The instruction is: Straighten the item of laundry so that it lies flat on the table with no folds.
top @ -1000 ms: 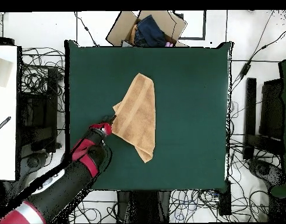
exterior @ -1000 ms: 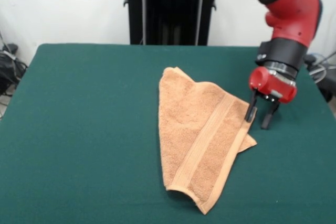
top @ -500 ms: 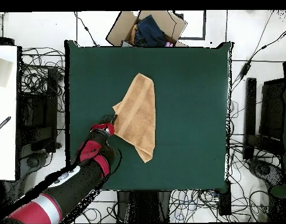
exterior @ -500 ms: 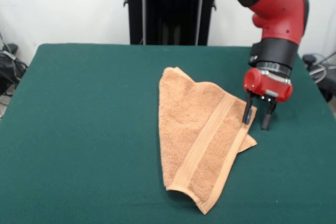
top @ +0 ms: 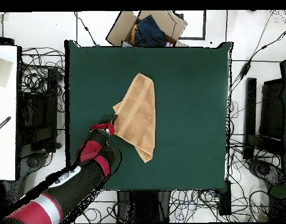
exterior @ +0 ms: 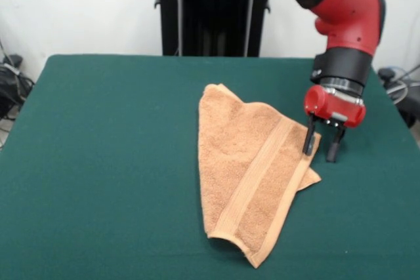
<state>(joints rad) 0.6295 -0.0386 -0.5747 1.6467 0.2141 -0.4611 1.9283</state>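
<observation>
The item of laundry (exterior: 252, 181) (top: 138, 115) is a light orange-tan terry towel, folded over on itself into a long wedge, with a woven band running along its length. It lies near the middle of the dark green table (exterior: 105, 162) (top: 191, 105). My gripper (exterior: 319, 145) (top: 112, 121) hangs at the towel's right edge in the front view, open, its two black fingers slanting down. One finger stands over the towel's hem and the other over bare felt. Nothing is held between them.
An open cardboard box (top: 146, 28) with dark cloth inside sits beyond the table's top edge in the overhead view. Cables (top: 40, 81) and dark equipment (top: 258, 116) surround the table on the floor. A black stand (exterior: 213, 11) rises behind the table.
Over the last second the upper arm shifted left in the front view, and the gripper turned slightly with its fingertips staying in place. It has barely moved in the last half second.
</observation>
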